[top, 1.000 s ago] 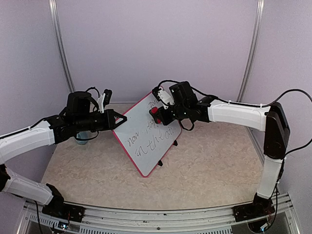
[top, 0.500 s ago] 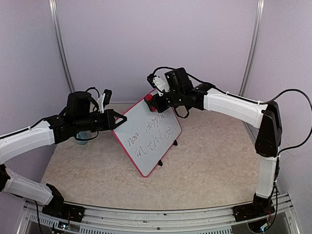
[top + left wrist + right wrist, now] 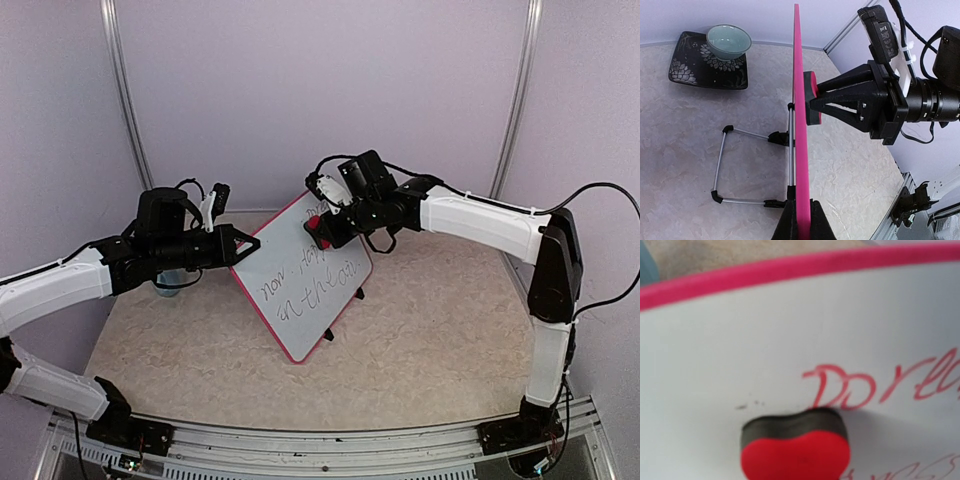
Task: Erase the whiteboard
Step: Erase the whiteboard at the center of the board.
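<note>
Top external view: the whiteboard (image 3: 290,330), pink-framed and carrying dark handwriting (image 3: 315,280), stands tilted at mid-table on a mottled beige tabletop (image 3: 440,340), with lilac walls (image 3: 320,90) closing in behind. A red eraser (image 3: 316,226) presses against its upper face, clamped between the fingers of the right gripper (image 3: 322,230). That arm reaches in from the right with its elbow raised. The left gripper (image 3: 248,243) pinches the board's left edge, its arm stretched low and level from the left. Left wrist view sees the board edge-on, with a wire stand (image 3: 735,167) behind it and a pale green bowl (image 3: 729,41) on a black patterned dish (image 3: 687,70) further back. Right wrist view alone shows red lettering (image 3: 880,387) just above the eraser's dark felt.
</note>
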You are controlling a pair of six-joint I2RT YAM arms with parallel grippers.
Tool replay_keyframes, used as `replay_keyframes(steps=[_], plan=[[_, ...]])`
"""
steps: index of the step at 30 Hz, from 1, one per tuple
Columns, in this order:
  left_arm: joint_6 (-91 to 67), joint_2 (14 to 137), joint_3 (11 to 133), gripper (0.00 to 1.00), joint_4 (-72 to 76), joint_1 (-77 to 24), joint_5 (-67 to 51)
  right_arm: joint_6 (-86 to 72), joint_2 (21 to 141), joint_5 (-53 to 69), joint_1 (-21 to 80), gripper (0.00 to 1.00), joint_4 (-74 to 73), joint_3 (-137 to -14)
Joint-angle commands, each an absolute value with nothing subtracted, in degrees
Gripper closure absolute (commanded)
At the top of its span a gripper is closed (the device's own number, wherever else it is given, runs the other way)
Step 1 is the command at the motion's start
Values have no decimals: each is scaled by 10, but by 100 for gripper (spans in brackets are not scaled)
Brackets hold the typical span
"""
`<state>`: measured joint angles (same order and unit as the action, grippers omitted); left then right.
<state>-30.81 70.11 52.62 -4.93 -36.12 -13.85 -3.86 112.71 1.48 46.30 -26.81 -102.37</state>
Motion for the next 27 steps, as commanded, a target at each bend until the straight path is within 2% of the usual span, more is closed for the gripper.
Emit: replay_keyframes(steps=[1, 9, 13, 27], plan=[[-305, 685, 530, 100, -40, -376, -194, -31, 1134, 22, 462, 100, -301, -1042], [-307, 681, 528, 100, -41, -376, -193, -35, 1168, -12, 462, 100, -298, -1152], [-306, 677, 524, 100, -42, -376, -191, -36, 1169, -18, 462, 100, -293, -1163], [-305, 675, 522, 100, -38, -373, -195, -54, 1120, 8, 461, 100, -248, -966]])
